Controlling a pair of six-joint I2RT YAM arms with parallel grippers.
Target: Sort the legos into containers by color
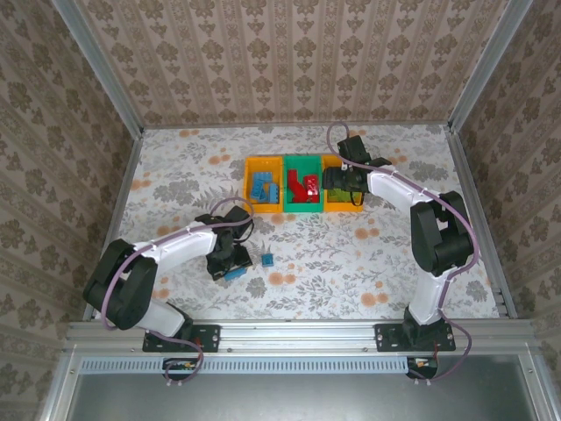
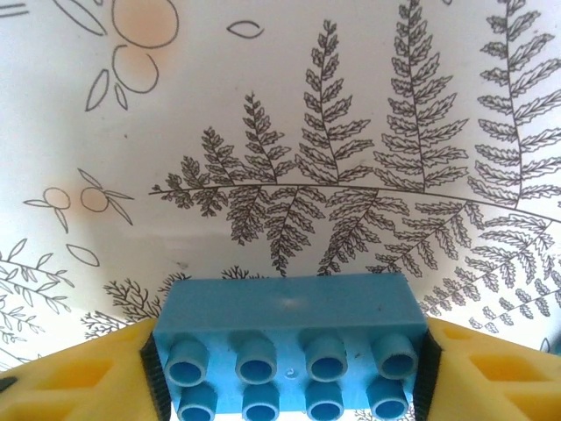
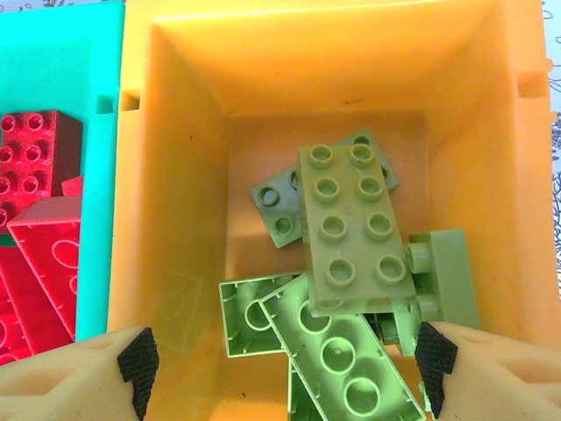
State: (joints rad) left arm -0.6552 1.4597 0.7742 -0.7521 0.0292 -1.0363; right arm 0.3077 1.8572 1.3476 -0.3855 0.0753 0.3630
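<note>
My left gripper (image 2: 289,373) is closing on a blue lego (image 2: 289,338), studs facing the camera, just above the tablecloth. In the top view this gripper (image 1: 233,270) is at the near left, with a second blue lego (image 1: 266,260) loose on the table to its right. The three joined containers stand mid-table: a left orange bin (image 1: 250,203) with blue legos, a green bin (image 1: 301,160) with red legos (image 3: 35,237), and a right orange bin (image 3: 175,175) with several light green legos (image 3: 355,228). My right gripper (image 3: 280,364) hangs open over that right bin (image 1: 340,209), holding nothing.
A floral tablecloth (image 1: 394,254) covers the table. Metal frame rails and patterned walls (image 1: 289,61) close in the back and sides. Open cloth lies between the arms in front of the bins.
</note>
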